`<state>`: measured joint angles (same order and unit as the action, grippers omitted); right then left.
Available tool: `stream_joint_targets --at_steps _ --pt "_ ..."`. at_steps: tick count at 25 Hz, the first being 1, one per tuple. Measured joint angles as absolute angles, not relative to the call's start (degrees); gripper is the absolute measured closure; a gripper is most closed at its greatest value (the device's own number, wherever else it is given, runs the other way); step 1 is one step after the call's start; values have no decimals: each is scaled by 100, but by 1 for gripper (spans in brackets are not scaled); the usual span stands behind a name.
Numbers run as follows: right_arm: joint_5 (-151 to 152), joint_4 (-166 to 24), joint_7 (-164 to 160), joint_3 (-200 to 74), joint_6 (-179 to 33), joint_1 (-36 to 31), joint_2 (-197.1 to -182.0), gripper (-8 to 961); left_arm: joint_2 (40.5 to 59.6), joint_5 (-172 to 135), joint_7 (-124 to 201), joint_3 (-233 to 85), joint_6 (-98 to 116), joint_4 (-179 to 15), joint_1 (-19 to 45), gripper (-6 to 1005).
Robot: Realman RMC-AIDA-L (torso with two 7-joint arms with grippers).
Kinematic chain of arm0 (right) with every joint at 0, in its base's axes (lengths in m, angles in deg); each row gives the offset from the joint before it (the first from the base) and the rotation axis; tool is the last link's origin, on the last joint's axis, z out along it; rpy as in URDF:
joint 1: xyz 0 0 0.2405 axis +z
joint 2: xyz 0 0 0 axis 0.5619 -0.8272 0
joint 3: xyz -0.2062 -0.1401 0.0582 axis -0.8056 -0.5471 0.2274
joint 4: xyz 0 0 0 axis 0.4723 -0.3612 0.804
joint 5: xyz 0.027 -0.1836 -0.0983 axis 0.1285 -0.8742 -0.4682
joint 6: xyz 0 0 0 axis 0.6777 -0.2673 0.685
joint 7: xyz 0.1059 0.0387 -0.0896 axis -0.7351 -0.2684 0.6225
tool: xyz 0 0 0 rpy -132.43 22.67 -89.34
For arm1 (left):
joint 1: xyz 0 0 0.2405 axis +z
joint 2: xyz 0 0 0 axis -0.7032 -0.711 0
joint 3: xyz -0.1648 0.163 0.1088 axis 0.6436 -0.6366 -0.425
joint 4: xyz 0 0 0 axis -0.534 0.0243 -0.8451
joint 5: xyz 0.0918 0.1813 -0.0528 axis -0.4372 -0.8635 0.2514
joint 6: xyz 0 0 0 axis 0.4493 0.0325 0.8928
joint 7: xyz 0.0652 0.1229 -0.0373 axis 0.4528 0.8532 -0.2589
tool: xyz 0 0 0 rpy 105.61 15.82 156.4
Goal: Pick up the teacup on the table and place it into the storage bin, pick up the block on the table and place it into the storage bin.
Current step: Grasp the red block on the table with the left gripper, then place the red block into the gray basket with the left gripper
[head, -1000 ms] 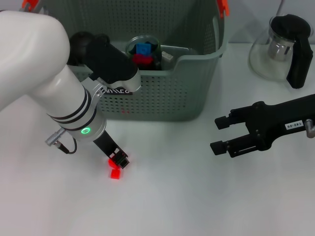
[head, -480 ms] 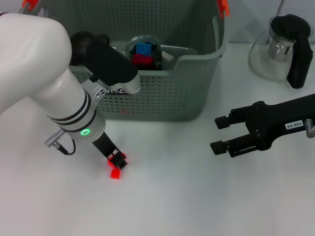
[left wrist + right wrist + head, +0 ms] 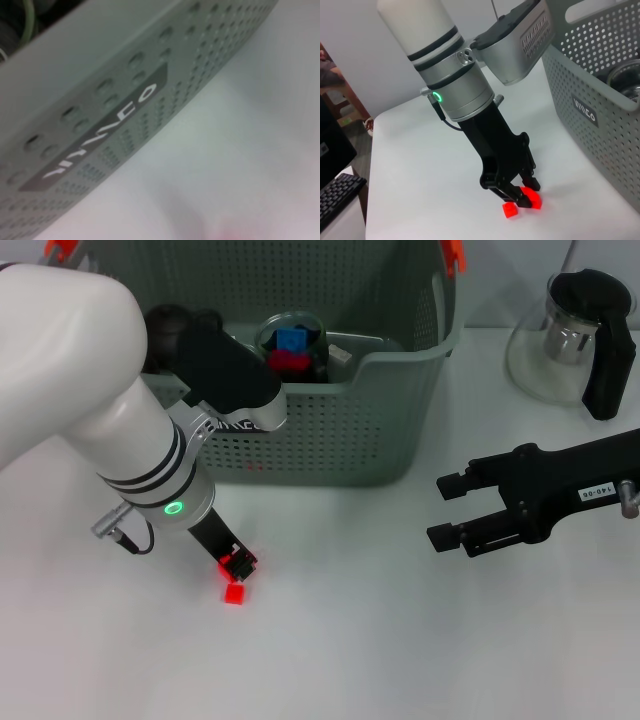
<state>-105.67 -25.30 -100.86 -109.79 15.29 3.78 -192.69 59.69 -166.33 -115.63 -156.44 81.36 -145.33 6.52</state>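
Note:
My left gripper point(image 3: 238, 563) reaches down to the white table in front of the storage bin point(image 3: 330, 430), shut on a small red block point(image 3: 532, 199) at its tips. In the right wrist view the same gripper point(image 3: 522, 196) shows from the side. A second, smaller red block point(image 3: 234, 593) lies loose on the table just beside it. The glass teacup point(image 3: 318, 350) stands inside the bin with a blue and a red piece in it. My right gripper point(image 3: 450, 512) hovers open at the right, holding nothing.
A glass teapot point(image 3: 560, 350) with a black lid and handle stands at the back right. The left wrist view shows the bin's perforated front wall point(image 3: 100, 100) and its label. A keyboard point(image 3: 340, 200) lies beyond the table's edge.
My left gripper has closed a little further at the red block. The loose block and the right arm have stayed put.

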Motion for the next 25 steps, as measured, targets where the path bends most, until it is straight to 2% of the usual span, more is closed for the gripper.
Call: stream_joint_targets --at_steps 8,18,19,20,23,24,25 --pt "-10552 -2530 -10084 -10979 1520 378 -19269 115 5940 -16587 -11262 -15291 8477 -14953 684 712" --pt "-10545 -2530 -10058 -10979 1516 390 -19261 116 5885 -15244 -10052 -12913 10851 -16258 382 709" --pt "-10544 -2530 -10030 -10980 1513 392 -19261 116 5806 -14741 -9910 -12277 11214 -16368 232 709" --pt "-10545 -2530 -9997 -10979 1510 391 -19261 116 5806 -14741 -9910 -12277 11214 -16368 232 709" --pt "-10546 -2545 -9934 -10979 1482 387 -19266 115 5570 -13832 -9860 -11617 11395 -16401 49 708" --pt "-10546 -2560 -9931 -10980 1475 388 -19267 115 5370 -13288 -9851 -11341 11336 -16333 -53 708" --pt "-10547 -2577 -9931 -10979 1474 391 -19264 115 5370 -13288 -9851 -11341 11336 -16333 -53 708"
